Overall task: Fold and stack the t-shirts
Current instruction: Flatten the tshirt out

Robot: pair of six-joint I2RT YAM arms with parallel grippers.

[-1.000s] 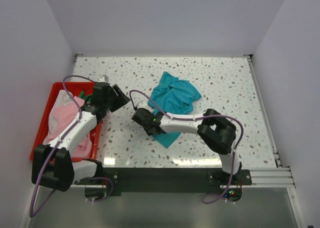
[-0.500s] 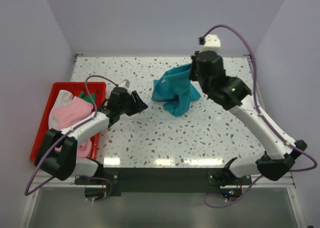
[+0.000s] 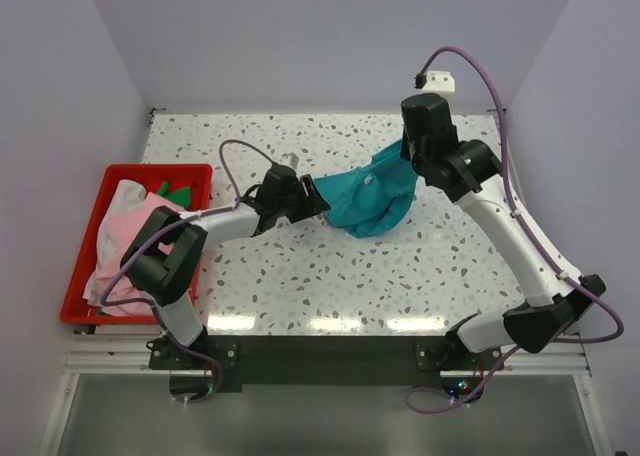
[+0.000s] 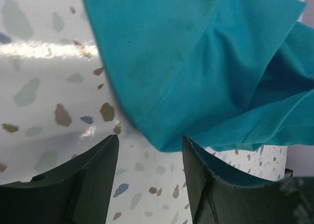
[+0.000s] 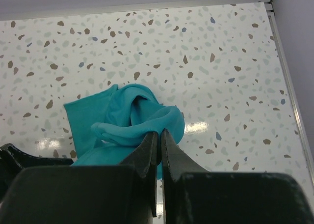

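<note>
The teal t-shirt hangs bunched between the two arms over the middle of the table. My right gripper is shut on its upper right edge and holds it up; the right wrist view shows the closed jaws pinching a fold of teal cloth. My left gripper is open at the shirt's left edge; in the left wrist view the teal hem lies just ahead of the spread fingertips, not between them. A light pink shirt, a white piece and a dark green piece lie in the bin.
The red plastic bin stands at the table's left edge. The speckled white tabletop runs from the back wall to the black rail at the front. A metal rail lines the right side.
My right gripper has risen high to the back right with the teal shirt. My left gripper has moved right from beside the bin to the shirt's left edge. The shirt is stretched out leftward.
</note>
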